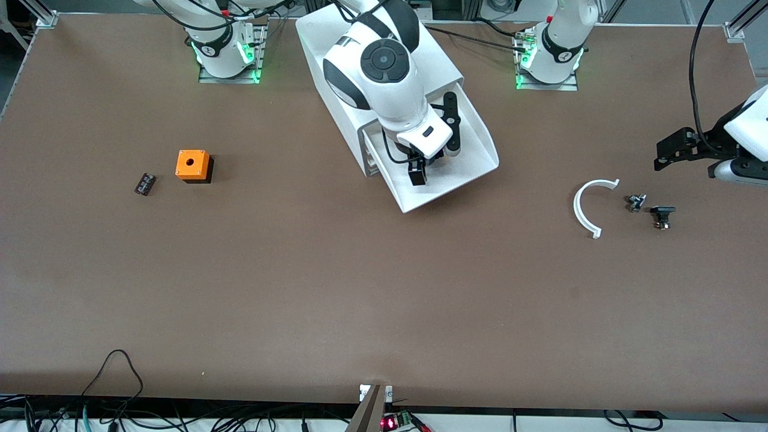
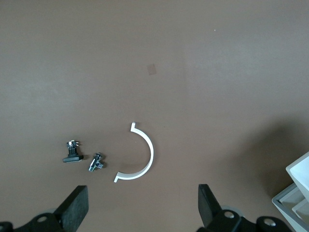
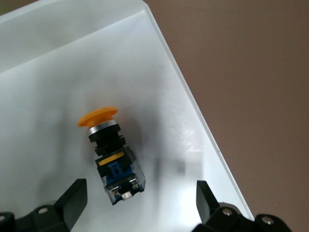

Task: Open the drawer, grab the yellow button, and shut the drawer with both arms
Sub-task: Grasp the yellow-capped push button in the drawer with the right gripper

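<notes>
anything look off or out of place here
Nothing looks damaged or spilled. The drawer stands pulled out of the cabinet, with the button lying on its side inside it, under the open right gripper. The cabinet sits askew to the table edges.

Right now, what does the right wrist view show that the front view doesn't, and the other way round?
Only the right wrist view shows the button, lying on its side in the open drawer between the right gripper's open fingers. Only the front view shows the cabinet, the orange cube, the white arc and the left gripper, waiting open. Both show the drawer and right gripper.
</notes>
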